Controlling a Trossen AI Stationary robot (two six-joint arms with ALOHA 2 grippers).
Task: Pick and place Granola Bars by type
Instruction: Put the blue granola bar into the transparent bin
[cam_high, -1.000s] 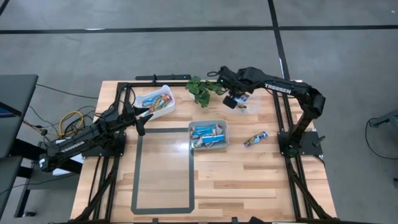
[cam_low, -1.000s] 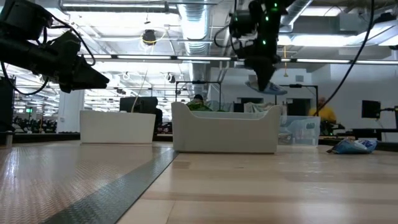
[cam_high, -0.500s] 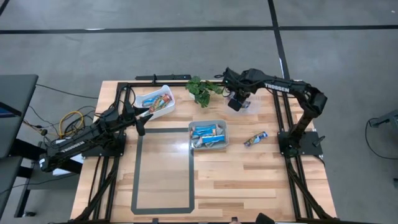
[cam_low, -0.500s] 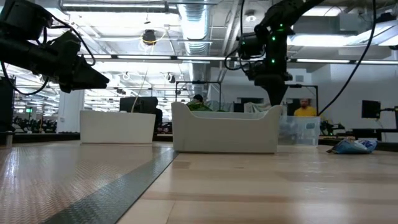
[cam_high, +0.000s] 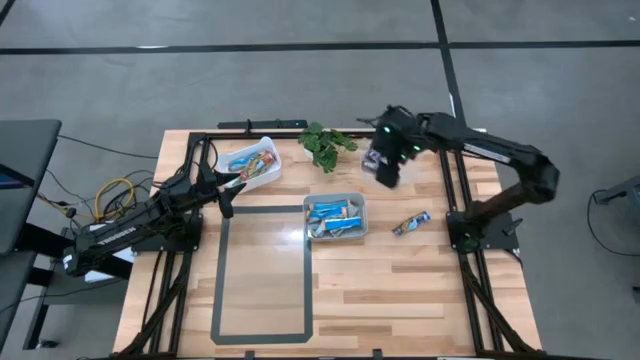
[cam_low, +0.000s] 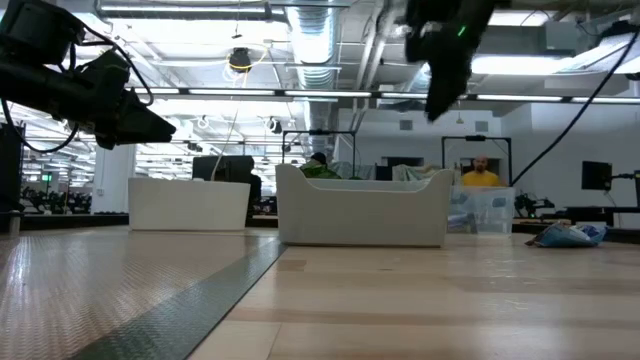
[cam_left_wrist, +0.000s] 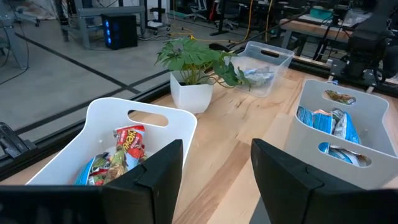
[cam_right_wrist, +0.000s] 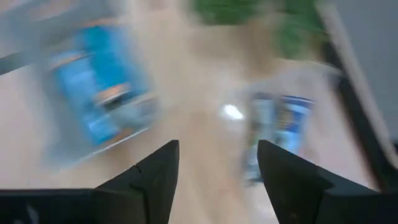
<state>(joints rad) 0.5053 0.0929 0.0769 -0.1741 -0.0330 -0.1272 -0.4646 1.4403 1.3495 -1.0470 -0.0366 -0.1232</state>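
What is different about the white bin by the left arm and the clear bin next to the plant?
The white bin is solid white and holds red multicoloured bars, while the clear bin is see-through and holds silvery bars. The white bin lies beside the left pincer; the clear bin lies beyond the plant. Both have handle cutouts.

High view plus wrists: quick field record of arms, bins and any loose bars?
left gripper: open, empty, by the white bin holding red multicoloured bars
right gripper: open, empty, above the clear bin
grey bin: blue bars
loose bar: on table, right of grey bin
plant: table's far edge
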